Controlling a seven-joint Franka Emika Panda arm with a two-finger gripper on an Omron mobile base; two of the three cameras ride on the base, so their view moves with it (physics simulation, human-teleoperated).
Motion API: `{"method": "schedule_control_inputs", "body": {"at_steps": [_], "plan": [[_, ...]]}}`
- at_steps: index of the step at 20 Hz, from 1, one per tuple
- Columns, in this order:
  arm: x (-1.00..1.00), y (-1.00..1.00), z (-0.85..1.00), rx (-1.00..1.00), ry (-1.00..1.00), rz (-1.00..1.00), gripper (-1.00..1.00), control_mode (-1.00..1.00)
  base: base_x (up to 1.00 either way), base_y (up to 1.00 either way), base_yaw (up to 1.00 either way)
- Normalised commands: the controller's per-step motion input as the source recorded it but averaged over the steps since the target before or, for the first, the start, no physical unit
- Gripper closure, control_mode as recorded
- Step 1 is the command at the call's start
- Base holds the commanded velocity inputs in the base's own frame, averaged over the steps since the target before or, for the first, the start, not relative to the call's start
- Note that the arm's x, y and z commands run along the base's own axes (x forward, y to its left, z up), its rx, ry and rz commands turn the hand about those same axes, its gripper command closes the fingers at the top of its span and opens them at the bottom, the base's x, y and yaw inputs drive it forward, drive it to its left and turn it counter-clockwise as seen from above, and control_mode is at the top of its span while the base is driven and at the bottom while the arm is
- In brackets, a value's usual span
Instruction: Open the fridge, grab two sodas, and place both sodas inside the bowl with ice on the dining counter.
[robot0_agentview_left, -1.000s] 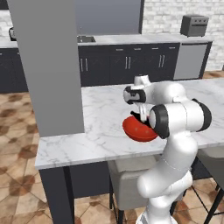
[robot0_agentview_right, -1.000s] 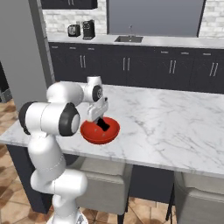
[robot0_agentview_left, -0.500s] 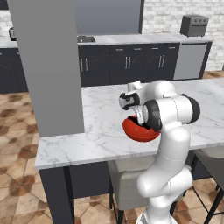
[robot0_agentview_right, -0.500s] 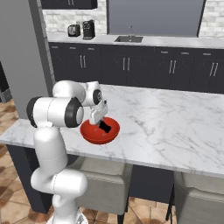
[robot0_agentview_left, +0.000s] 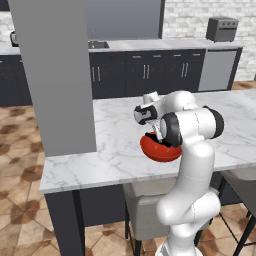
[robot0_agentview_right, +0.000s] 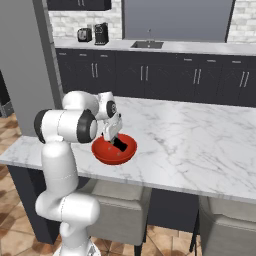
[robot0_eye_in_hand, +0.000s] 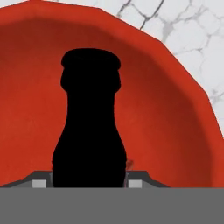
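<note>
The red bowl with ice sits near the front edge of the white marble dining counter. My gripper reaches down into the bowl and is shut on a dark soda. In the hand view the black soda stands between my fingertips, with the bowl's red inside behind it and marble past the rim. In the left base view my forearm hides the soda. The fridge is out of view.
A tall plain grey column rises at the counter's left end. Behind stands a dark-cabinet worktop with a sink. Grey stools are tucked under the counter's front edge.
The elbow and upper arm have swung a little while the hand stayed over the bowl. The dark soda is still between the fingers, low inside the bowl.
</note>
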Motion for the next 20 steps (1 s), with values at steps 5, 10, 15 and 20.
{"method": "schedule_control_inputs", "body": {"at_steps": [5,10,15,20], "plan": [[0.01,-0.06,-0.14,0.0,0.0,0.04,1.0,-1.0,0.0,0.0,0.0],[0.0,-0.13,-0.13,0.0,0.0,0.02,1.0,-1.0,0.0,0.0,0.0],[-0.15,-0.13,-0.17,0.0,-0.01,0.01,1.0,-1.0,0.0,0.0,0.0],[-0.53,-0.05,-0.11,0.0,-0.16,0.0,-1.0,-1.0,0.0,0.0,0.0]]}}
